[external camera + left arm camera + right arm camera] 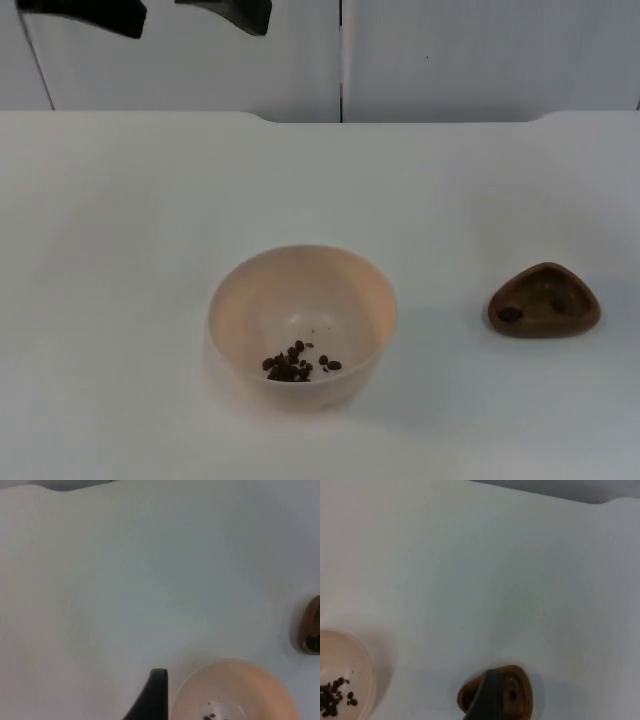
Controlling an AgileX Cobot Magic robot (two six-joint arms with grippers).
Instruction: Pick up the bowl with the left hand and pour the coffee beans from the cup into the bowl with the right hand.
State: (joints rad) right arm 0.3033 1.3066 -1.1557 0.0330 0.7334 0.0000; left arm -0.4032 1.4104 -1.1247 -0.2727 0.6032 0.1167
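The beans (291,366) already lie in the bowl (300,322) on the desk (120,250), the cup (543,301) stands right of it nearly empty, and my left jaws are part open, though I cannot tell the state of the right ones.

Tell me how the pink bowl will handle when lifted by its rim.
The bowl looks thin-walled and nearly empty, so probably light. Its smooth, rounded wall may slip in a pinch. The coffee beans lie loose to one side and would likely slide if it tilts.
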